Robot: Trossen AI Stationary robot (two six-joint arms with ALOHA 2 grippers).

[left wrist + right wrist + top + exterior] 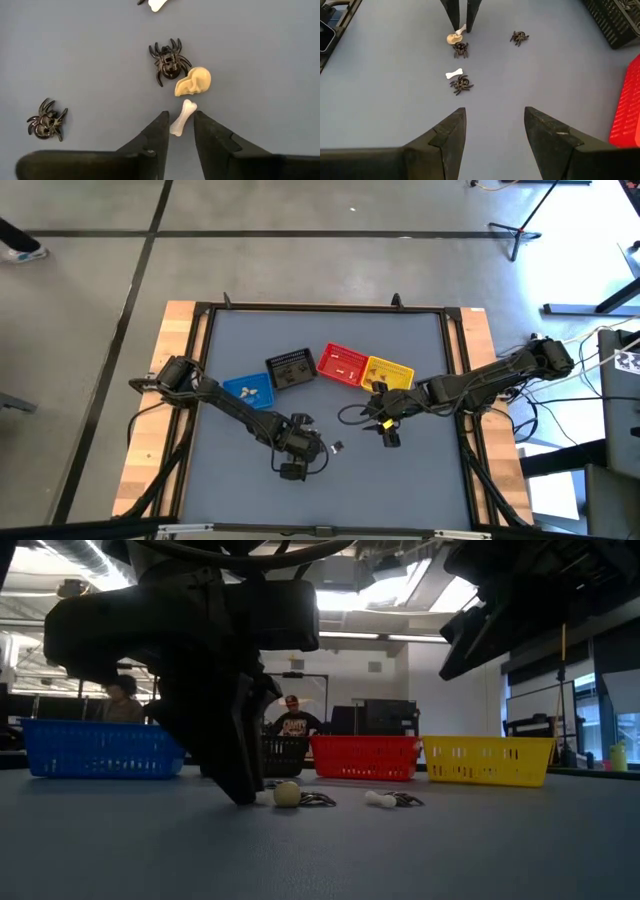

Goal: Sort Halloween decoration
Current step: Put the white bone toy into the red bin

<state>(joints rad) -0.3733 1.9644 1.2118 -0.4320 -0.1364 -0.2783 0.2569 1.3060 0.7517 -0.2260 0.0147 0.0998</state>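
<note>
bone between the left fingers

the left gripper (pixel 177 132) is down at the table, jaws narrowed around a white bone (pixel 182 118), not yet clamped; its long axis points toward the cream skull (pixel 194 82) just beyond. farther off, the right gripper (pixel 495 130) waits, half open.

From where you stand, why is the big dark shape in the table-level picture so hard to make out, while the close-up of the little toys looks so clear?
Low view: the left gripper sits near the lens, backlit by bright ceiling lights, so it shows as a silhouette. Left wrist view: even light, soft shadows; the white bone, cream skull and black spider are crisp.
</note>
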